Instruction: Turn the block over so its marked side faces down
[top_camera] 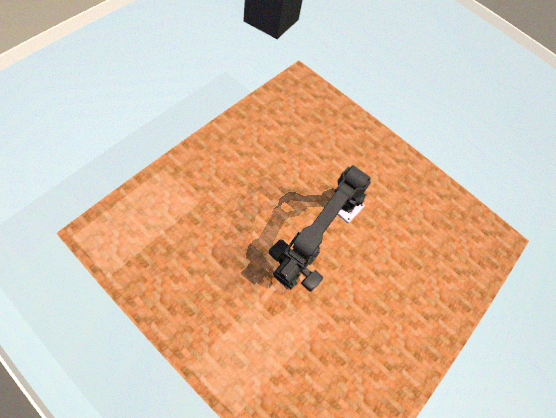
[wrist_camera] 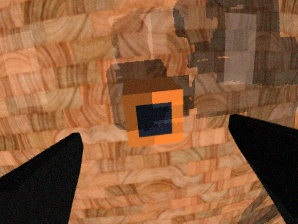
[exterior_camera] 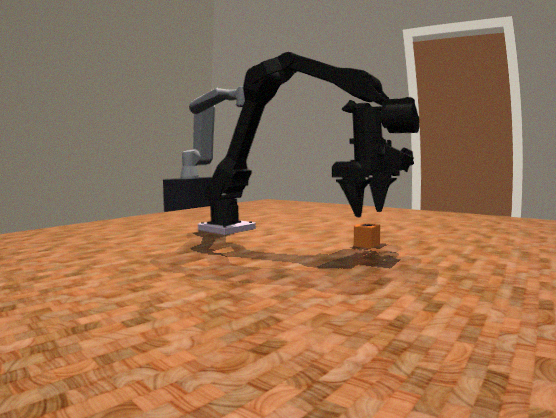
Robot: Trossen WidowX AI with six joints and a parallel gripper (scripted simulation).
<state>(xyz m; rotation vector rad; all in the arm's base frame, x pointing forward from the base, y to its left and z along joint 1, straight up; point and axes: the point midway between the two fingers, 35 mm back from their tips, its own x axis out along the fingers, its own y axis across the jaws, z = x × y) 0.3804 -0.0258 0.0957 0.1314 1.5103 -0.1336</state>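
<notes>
An orange block point(exterior_camera: 367, 237) point(wrist_camera: 162, 98) rests flat on the wooden table point(top_camera: 400, 300) point(exterior_camera: 200, 325). Its marked side, with a dark blue square point(wrist_camera: 154, 120), faces up. My gripper point(exterior_camera: 369, 214) point(wrist_camera: 158, 130) points down and is open, with nothing between its fingers. Its fingertips are a little above the block's top in the exterior view. In the wrist view the block shows between the two fingers, with space on both sides. In the top view the arm and gripper hide the block.
The arm's pale base plate point(top_camera: 350, 215) point(exterior_camera: 226, 229) stands on the table. A grey arm point(exterior_camera: 204, 132) on a dark stand point(exterior_camera: 185, 195) is in the background, beyond the table. A brown door point(exterior_camera: 465, 125) is behind. The arm's shadow falls around the block.
</notes>
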